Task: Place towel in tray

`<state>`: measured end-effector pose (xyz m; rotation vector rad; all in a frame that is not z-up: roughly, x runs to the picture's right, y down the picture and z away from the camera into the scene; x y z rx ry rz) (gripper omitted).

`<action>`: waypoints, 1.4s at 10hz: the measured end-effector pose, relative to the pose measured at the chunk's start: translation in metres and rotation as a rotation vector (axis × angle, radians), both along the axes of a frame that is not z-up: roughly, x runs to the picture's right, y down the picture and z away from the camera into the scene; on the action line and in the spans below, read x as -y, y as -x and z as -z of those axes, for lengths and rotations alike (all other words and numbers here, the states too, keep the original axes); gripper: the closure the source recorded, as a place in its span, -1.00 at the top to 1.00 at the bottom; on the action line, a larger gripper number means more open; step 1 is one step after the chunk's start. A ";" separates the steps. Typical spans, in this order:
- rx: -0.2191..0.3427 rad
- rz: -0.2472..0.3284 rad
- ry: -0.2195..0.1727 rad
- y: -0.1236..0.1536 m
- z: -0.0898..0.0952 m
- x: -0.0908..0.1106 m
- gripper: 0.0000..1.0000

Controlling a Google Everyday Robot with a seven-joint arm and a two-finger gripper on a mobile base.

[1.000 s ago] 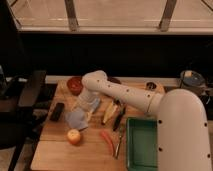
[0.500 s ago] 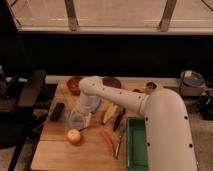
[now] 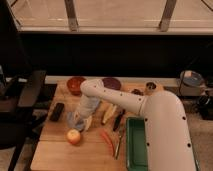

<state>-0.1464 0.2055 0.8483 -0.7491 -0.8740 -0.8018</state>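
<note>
The towel (image 3: 73,120), a small grey-blue cloth, lies bunched on the wooden table left of centre. My gripper (image 3: 83,118) points down right on top of it, touching it from the right, and hides part of the cloth. The white arm bends at an elbow (image 3: 92,91) above it and runs back to the lower right. The tray (image 3: 135,145), dark green and rectangular with a raised rim, sits at the table's front right, partly covered by the arm's thick near link.
An apple (image 3: 73,136) sits just in front of the towel. A black block (image 3: 57,111) lies to its left. A red bowl (image 3: 76,84) and a dark bowl (image 3: 113,82) stand behind. Yellowish pieces (image 3: 108,114), a red stick (image 3: 106,139) and utensils (image 3: 119,134) lie between towel and tray.
The gripper has come down onto the towel. The arm's thick near link has shifted at the right of the view.
</note>
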 end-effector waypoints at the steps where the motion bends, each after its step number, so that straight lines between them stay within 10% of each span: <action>1: 0.000 0.001 -0.002 -0.001 0.000 0.001 -0.78; 5: 0.000 -0.058 -0.052 -0.004 0.018 0.009 -1.00; 8: 0.002 -0.147 -0.132 -0.017 0.050 0.051 -1.00; 14: -0.125 -0.333 -0.215 -0.125 0.090 0.093 -1.00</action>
